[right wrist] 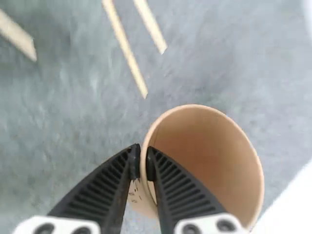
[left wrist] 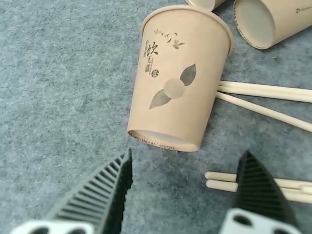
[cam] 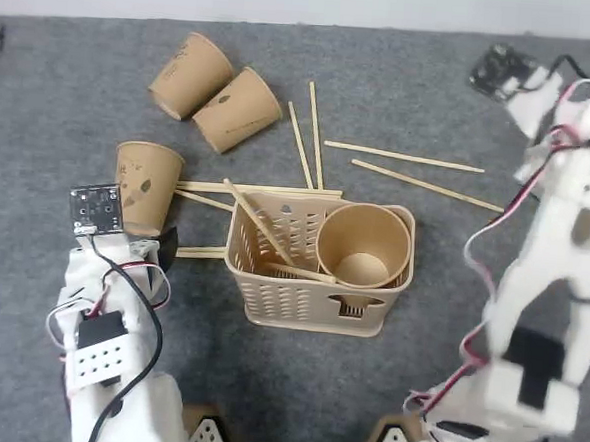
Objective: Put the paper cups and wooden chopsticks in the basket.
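Observation:
A paper cup (left wrist: 178,83) lies on its side on the grey carpet, its base toward my open left gripper (left wrist: 187,156), which sits just short of it and touches nothing. From above, this cup (cam: 145,187) lies left of the basket (cam: 300,301), with the left gripper (cam: 143,247) below it. My right gripper (right wrist: 142,148) is shut on the rim of another paper cup (right wrist: 209,151), held over the carpet. One cup (cam: 364,243) and two chopsticks (cam: 260,224) are in the basket. Two more cups (cam: 218,91) lie at the back left.
Several chopsticks (cam: 404,156) lie scattered behind and right of the basket, and others (left wrist: 263,90) lie between the near cup and the basket. Loose chopsticks (right wrist: 124,46) lie beyond the held cup. The right arm (cam: 553,257) rises along the right side.

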### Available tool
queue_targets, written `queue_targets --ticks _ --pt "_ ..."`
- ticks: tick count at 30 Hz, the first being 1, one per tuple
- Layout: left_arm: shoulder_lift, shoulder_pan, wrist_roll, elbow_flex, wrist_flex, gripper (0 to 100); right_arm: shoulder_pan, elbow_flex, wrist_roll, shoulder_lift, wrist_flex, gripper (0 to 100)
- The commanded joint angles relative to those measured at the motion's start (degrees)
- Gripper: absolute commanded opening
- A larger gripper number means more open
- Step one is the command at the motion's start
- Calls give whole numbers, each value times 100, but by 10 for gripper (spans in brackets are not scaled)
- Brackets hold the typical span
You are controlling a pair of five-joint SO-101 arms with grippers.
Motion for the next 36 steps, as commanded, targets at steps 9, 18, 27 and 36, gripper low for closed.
queue_targets --ticks 9,18,27,36 --pt "-114 35 -44 -13 -123 332 -1411 -229 -2716 -2879 66 8" --pt "-114 35 -44 -13 -123 332 -3160 -149 -4369 -3336 171 8" --pt "-114 35 -44 -13 -123 332 -4646 545 -4633 -3336 163 8" --pt "-114 35 -44 -13 -123 332 -4629 2567 -3851 -3609 -233 8"
